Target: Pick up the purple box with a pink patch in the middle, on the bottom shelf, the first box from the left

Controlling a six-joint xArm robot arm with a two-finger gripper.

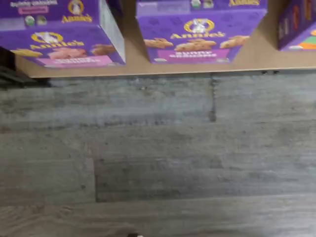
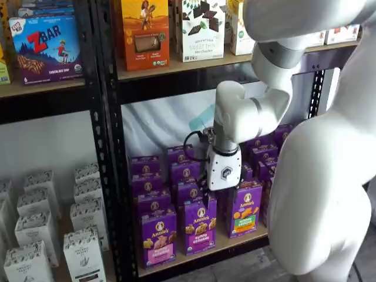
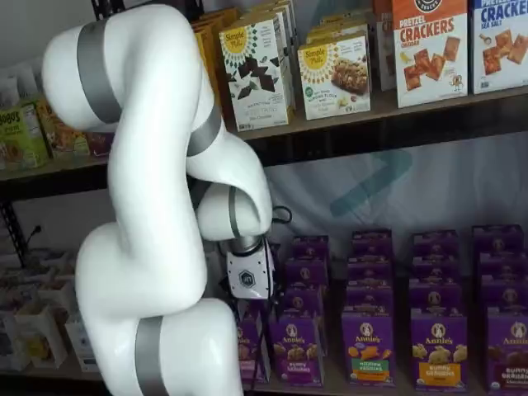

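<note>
The purple box [image 2: 158, 238] is standing upright at the front left corner of the bottom shelf [image 2: 235, 242], beside a purple-banded box [image 2: 200, 227]. The pincer [image 2: 224, 189] is hanging released above the front row, gripping nothing.

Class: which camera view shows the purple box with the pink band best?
A shelf view shows the purple box whole and upright. The wrist view cuts off its side. In the other shelf view the arm hides most of it.

Purple box [image 3: 250, 351] mostly behind the arm [image 3: 157, 247]; jaws hidden.
</note>
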